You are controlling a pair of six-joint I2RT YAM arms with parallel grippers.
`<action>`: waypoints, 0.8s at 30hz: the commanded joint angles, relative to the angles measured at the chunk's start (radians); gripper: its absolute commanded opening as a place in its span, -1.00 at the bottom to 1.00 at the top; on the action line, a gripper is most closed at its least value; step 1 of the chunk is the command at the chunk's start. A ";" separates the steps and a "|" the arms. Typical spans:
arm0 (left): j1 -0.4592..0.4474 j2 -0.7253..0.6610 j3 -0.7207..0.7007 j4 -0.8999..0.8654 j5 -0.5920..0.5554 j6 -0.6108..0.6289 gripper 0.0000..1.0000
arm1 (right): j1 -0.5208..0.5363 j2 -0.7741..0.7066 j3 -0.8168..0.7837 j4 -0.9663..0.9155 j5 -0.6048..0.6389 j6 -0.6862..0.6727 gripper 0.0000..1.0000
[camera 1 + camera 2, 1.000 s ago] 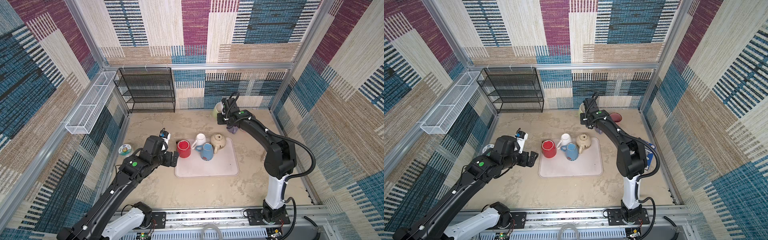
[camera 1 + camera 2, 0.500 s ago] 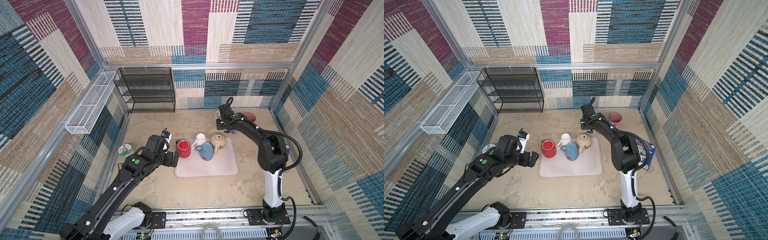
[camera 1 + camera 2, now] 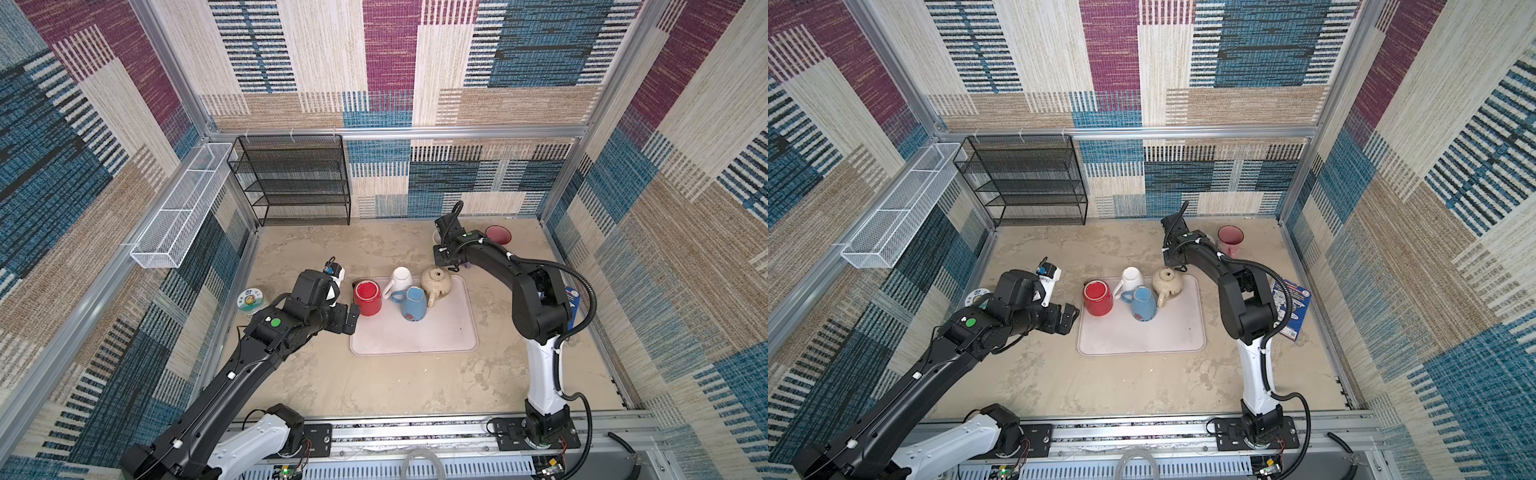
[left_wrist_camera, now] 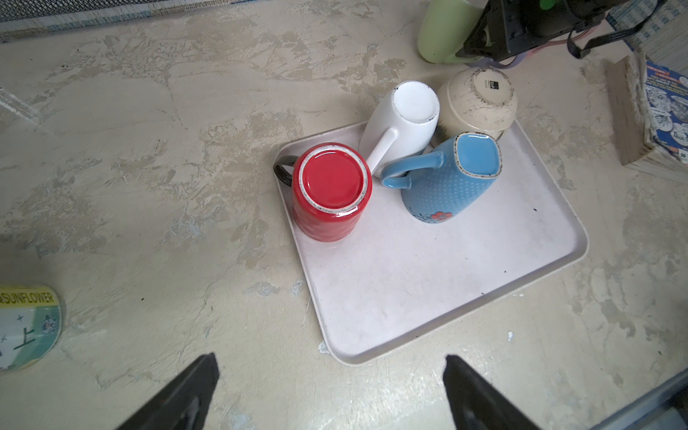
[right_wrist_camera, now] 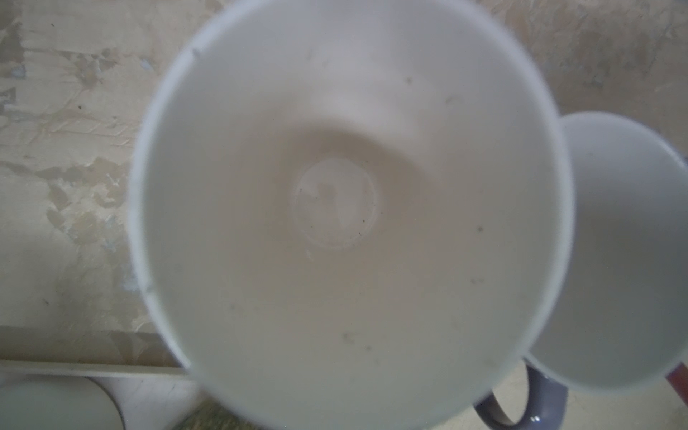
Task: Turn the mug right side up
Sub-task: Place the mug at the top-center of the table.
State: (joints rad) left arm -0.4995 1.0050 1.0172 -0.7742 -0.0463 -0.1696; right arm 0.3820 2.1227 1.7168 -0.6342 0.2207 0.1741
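**Operator:** Where does the mug stand?

**Inspector:** The green mug [image 5: 335, 208] is mouth up under your right pincer [image 4: 484, 41], just off the far corner of the tray [image 4: 428, 290]. I cannot tell whether its base is down on the tabletop [image 4: 149, 149]. That pincer is clenched narrow. Its fingers are hidden, so I cannot confirm that it has the handle. Your left pincer [image 4: 329, 363] is released wide and empty, raised beside the tray. It is near the red mug [image 4: 331, 190], which is bottom up.

**Operator:** What could go wrong?

**Inspector:** Two findings.
1. The upright mug is crowded. A lavender mug [image 4: 446, 29] and a maroon cup [image 3: 498, 235] are just beside it, and the tray rim is close. If you let go before the base is seated, or draw your right arm off sideways, I judge you may tip it or nudge a neighbour.
2. The handle of the white mug [image 4: 405, 115] lies just beside the red mug, and the blue mug [image 4: 458, 175] is near. If you swing the red mug before it is lifted clear, you will likely knock one of them.
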 commanded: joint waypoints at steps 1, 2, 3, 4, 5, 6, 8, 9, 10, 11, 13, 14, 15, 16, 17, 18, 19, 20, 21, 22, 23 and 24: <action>-0.001 0.002 0.000 -0.004 0.006 0.023 0.98 | 0.001 -0.015 -0.012 0.045 0.034 -0.008 -1.00; -0.001 0.002 0.000 -0.005 0.006 0.022 0.98 | 0.001 -0.019 -0.018 0.045 0.037 -0.010 -1.00; -0.001 0.002 0.000 -0.005 0.006 0.022 0.97 | 0.000 -0.020 -0.022 0.044 0.040 -0.011 -1.00; -0.001 0.003 0.000 -0.004 0.007 0.022 0.97 | 0.001 -0.023 -0.026 0.042 0.041 -0.014 -1.00; -0.001 0.001 0.000 -0.004 0.006 0.022 0.97 | 0.001 -0.024 -0.026 0.038 0.043 -0.016 -1.00; -0.001 0.002 0.000 -0.004 0.006 0.022 0.97 | 0.001 -0.025 -0.028 0.035 0.043 -0.018 -1.00; -0.001 0.002 0.000 -0.004 0.008 0.022 0.97 | 0.000 -0.030 -0.036 0.034 0.049 -0.019 -1.00; -0.001 0.002 0.000 -0.005 0.009 0.022 0.97 | 0.001 -0.032 -0.040 0.034 0.049 -0.019 -0.94; 0.000 0.002 0.000 -0.004 0.010 0.022 0.97 | 0.000 -0.034 -0.043 0.036 0.048 -0.020 -0.88; -0.001 0.002 0.000 -0.004 0.010 0.022 0.96 | 0.001 -0.036 -0.046 0.036 0.043 -0.019 -0.81; -0.001 0.001 0.000 -0.004 0.009 0.022 0.96 | 0.001 -0.040 -0.048 0.034 0.037 -0.018 -0.68; 0.000 0.002 0.000 -0.004 0.010 0.022 0.97 | 0.001 -0.042 -0.051 0.036 0.037 -0.018 -0.62; -0.001 0.002 -0.002 -0.004 0.010 0.022 0.96 | 0.002 -0.044 -0.053 0.036 0.037 -0.018 -0.57; -0.001 0.002 -0.001 -0.004 0.011 0.022 0.96 | 0.003 -0.048 -0.054 0.037 0.037 -0.018 -0.51; -0.001 0.003 0.000 -0.003 0.011 0.022 0.96 | 0.004 -0.049 -0.054 0.038 0.038 -0.018 -0.47; -0.001 0.003 0.002 -0.003 0.013 0.022 0.96 | 0.004 -0.050 -0.053 0.037 0.038 -0.018 -0.43; -0.001 0.005 0.003 -0.005 0.013 0.022 0.96 | 0.003 -0.053 -0.053 0.038 0.037 -0.018 -0.38; -0.001 0.003 0.001 -0.005 0.013 0.022 0.96 | 0.003 -0.056 -0.052 0.038 0.035 -0.018 -0.35; -0.001 0.003 0.000 -0.005 0.011 0.022 0.96 | 0.005 -0.057 -0.051 0.037 0.034 -0.018 -0.33; -0.001 0.002 0.000 -0.005 0.010 0.022 0.96 | 0.005 -0.061 -0.051 0.037 0.031 -0.018 -0.32; -0.001 0.003 -0.001 -0.004 0.010 0.022 0.96 | 0.005 -0.063 -0.053 0.037 0.030 -0.019 -0.31; -0.001 0.003 0.000 -0.005 0.010 0.024 0.96 | 0.006 -0.068 -0.054 0.035 0.029 -0.019 -0.30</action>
State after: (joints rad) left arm -0.5003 1.0069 1.0172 -0.7742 -0.0456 -0.1692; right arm 0.3851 2.0727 1.6630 -0.6189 0.2432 0.1562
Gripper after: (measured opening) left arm 0.982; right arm 0.348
